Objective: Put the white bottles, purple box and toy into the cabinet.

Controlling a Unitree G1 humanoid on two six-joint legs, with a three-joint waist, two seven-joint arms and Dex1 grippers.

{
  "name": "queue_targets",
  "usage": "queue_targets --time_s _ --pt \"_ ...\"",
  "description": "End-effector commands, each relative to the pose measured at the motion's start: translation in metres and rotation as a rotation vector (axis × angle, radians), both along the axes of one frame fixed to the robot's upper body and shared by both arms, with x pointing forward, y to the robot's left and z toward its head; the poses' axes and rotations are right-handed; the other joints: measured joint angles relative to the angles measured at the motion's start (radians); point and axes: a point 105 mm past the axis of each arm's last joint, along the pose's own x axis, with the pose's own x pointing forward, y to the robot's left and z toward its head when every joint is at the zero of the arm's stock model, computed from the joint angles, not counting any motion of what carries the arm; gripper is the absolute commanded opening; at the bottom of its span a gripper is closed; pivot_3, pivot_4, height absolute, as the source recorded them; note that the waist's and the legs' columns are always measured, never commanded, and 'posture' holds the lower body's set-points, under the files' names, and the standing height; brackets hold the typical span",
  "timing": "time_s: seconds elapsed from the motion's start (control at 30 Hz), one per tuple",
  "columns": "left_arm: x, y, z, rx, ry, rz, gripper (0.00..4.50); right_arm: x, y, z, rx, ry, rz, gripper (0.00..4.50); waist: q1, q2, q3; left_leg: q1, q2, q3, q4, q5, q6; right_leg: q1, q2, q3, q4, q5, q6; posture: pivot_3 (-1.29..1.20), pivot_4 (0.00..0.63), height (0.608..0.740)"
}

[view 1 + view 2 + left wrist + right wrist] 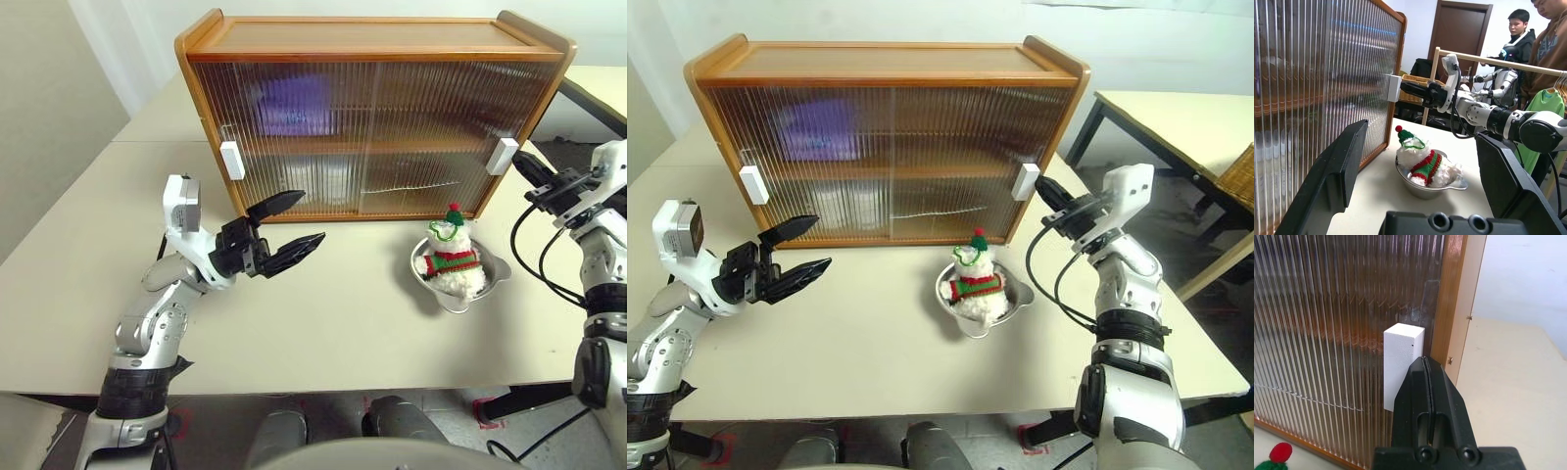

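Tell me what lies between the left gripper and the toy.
Only bare tabletop. In the left eye view, nothing stands between the open left gripper and the toy, which sits in a metal bowl.

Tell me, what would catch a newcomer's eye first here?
Probably the big wooden cabinet at the back of the table, its ribbed doors closed, a purple shape behind the left one. Next, the plush toy sitting in a metal bowl before it, and the shut right gripper at the right door's white handle.

left gripper [289, 227]: raised, jaws wide apart | right gripper [1046, 185]: arm extended, jaws pressed together
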Motion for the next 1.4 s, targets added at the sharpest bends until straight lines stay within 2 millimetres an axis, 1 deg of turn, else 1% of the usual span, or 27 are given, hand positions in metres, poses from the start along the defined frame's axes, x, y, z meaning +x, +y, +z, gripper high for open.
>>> queue_targets --time_s 0.03,0.17,0.37,0.53,0.73,0.87,1.03,1.17,1.3,1.4 --pt "0.002 0.001 -0.001 0.009 0.007 0.007 4.50 0.004 0.012 -0.001 0.008 0.011 0.046 0.04 0.000 0.000 0.000 0.000 0.000 0.000 0.000 0.000 0.000 0.000 0.000 0.000 0.000 0.000 0.000 -0.08 0.000 0.740" --pt "0.001 0.003 -0.005 0.014 0.014 0.019 4.50 0.007 0.030 0.003 0.026 0.007 0.124 0.04 -0.002 0.000 0.000 0.001 0.000 0.001 0.000 0.000 0.000 0.000 0.001 0.000 0.000 0.000 -0.001 -0.08 0.000 0.740" --pt "0.000 0.005 -0.007 0.023 0.018 0.027 4.50 0.007 0.051 0.007 0.031 0.009 0.210 0.04 0.003 0.000 0.000 0.001 0.000 0.000 0.000 0.000 0.000 0.000 0.001 -0.001 0.000 0.000 -0.002 -0.08 0.000 0.740" --pt "0.000 0.006 -0.009 0.028 0.021 0.032 4.50 0.008 0.067 0.007 0.037 0.018 0.268 0.04 0.005 0.000 0.000 0.001 0.000 0.000 0.000 0.000 0.000 0.000 0.001 -0.001 0.000 0.000 -0.002 -0.07 0.000 0.740" --pt "0.000 0.007 -0.010 0.033 0.026 0.038 4.50 0.008 0.078 0.008 0.047 0.022 0.313 0.04 0.008 0.001 0.000 0.001 0.000 0.000 -0.001 0.000 0.000 -0.001 0.001 -0.001 0.000 0.000 -0.003 -0.07 0.000 0.740" --pt "0.000 0.009 -0.011 0.041 0.031 0.042 4.50 0.008 0.096 0.012 0.068 0.017 0.366 0.04 0.007 0.001 0.000 0.001 0.000 0.001 -0.001 0.000 -0.001 -0.001 0.002 -0.001 0.000 0.001 -0.004 -0.07 0.000 0.740" --pt "-0.001 0.012 -0.009 0.050 0.029 0.049 4.50 0.010 0.110 0.017 0.087 0.005 0.392 0.04 0.010 0.001 0.000 0.001 0.000 0.000 -0.001 0.000 -0.001 -0.001 0.003 -0.001 0.000 0.001 -0.006 -0.07 0.000 0.740" --pt "-0.001 0.015 -0.009 0.061 0.025 0.066 4.50 0.008 0.128 0.016 0.098 0.015 0.459 0.04 0.010 0.001 0.000 0.001 0.000 -0.001 -0.001 0.000 -0.001 -0.002 0.002 -0.001 0.000 0.002 -0.007 -0.06 0.000 0.740" --pt "-0.002 0.018 -0.008 0.065 0.022 0.075 4.50 0.006 0.136 0.015 0.105 0.025 0.494 0.04 0.012 0.001 0.000 0.000 0.000 -0.001 -0.002 0.000 -0.001 -0.003 0.002 -0.002 0.000 0.002 -0.009 -0.06 0.000 0.740" --pt "-0.003 0.020 -0.008 0.069 0.024 0.081 4.50 0.005 0.146 0.015 0.112 0.029 0.523 0.04 0.015 0.001 0.000 0.000 0.000 -0.001 -0.003 0.000 -0.002 -0.004 0.002 -0.001 0.000 0.002 -0.010 -0.06 0.000 0.740"
